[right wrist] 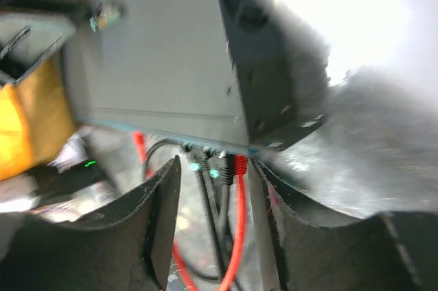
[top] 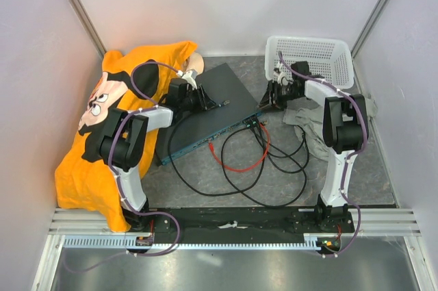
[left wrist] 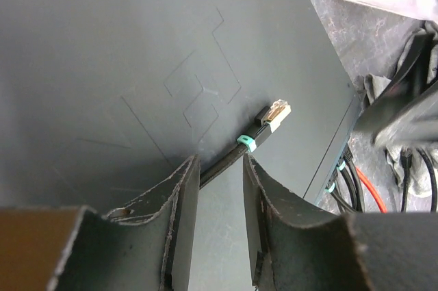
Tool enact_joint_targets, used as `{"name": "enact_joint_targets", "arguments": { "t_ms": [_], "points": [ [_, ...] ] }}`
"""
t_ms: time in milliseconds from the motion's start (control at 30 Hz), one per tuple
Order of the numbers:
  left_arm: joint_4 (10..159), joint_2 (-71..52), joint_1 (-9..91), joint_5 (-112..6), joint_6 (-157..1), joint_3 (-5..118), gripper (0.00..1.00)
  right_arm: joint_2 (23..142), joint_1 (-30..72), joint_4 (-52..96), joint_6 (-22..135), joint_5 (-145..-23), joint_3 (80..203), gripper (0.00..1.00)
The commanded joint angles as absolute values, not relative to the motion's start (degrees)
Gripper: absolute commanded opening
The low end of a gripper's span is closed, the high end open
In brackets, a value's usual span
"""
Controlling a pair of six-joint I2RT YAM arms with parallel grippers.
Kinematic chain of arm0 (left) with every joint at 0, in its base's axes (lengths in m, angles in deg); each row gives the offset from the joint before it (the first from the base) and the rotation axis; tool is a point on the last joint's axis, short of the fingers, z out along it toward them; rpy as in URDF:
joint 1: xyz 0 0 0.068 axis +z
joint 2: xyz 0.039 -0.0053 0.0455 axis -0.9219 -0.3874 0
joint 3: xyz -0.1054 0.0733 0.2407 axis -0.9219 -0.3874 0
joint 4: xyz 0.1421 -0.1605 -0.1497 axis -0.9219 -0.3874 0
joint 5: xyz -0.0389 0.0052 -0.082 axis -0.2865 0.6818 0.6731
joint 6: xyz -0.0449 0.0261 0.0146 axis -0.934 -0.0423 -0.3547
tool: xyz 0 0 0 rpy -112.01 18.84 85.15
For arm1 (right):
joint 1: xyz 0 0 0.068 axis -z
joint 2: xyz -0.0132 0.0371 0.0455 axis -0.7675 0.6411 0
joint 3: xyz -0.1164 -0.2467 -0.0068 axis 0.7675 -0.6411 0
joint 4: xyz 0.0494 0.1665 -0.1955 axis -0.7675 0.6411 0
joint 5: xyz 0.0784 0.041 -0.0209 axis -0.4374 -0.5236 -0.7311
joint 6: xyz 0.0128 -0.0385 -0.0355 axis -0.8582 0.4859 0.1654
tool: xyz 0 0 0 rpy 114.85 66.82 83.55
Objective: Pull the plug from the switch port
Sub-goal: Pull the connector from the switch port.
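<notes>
The switch (top: 217, 92) lies at an angle mid-table, its dark top filling the left wrist view (left wrist: 137, 65). A loose black cable ending in a clear plug (left wrist: 277, 111) rests on that top. It runs down past the tip of my left gripper (left wrist: 219, 161), which hovers open over the switch (top: 209, 103) and grips nothing. Several plugs (right wrist: 212, 161), one of them red (right wrist: 239, 163), sit in the ports at the right end of the teal front face (top: 254, 123). My right gripper (right wrist: 215, 168) is open near that corner (top: 268, 98), short of the plugs.
Black and red cables (top: 239, 161) loop on the table in front of the switch. A white mesh basket (top: 309, 58) stands at the back right, with grey cloth (top: 308, 127) below it. An orange printed shirt (top: 89, 147) covers the left side.
</notes>
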State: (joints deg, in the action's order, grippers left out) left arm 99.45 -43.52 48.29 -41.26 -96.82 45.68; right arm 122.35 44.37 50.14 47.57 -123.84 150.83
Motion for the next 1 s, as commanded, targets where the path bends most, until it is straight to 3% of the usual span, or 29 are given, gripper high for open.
{"name": "enact_joint_targets", "arguments": {
  "t_ms": [0,133,300,367,567,967],
  "points": [
    [97.59,-42.27,48.4,-41.21,-96.22,42.96,0.4,118.73,45.81,57.92,57.22,-110.28,159.45,0.53],
    [98.39,-42.18,48.4,-40.95,-95.87,42.7,0.4,118.37,49.86,62.06,60.66,-98.48,163.33,0.55],
    [99.88,-42.18,48.4,-41.12,-94.82,42.79,0.4,113.02,50.48,62.24,65.83,-105.39,158.86,0.54],
    [100.58,-42.18,48.49,-41.13,-94.91,42.79,0.4,110.56,46.02,61.36,66.2,-108.12,153.79,0.52],
    [100.58,-42.35,48.4,-41.04,-94.47,43.14,0.4,112.04,40.99,55.04,58.3,-116.39,144.53,0.5],
    [99.71,-41.3,48.4,-41.92,-93.59,41.56,0.4,120.65,38.52,53.45,56.18,-114.82,151.81,0.47]
  ]
}}
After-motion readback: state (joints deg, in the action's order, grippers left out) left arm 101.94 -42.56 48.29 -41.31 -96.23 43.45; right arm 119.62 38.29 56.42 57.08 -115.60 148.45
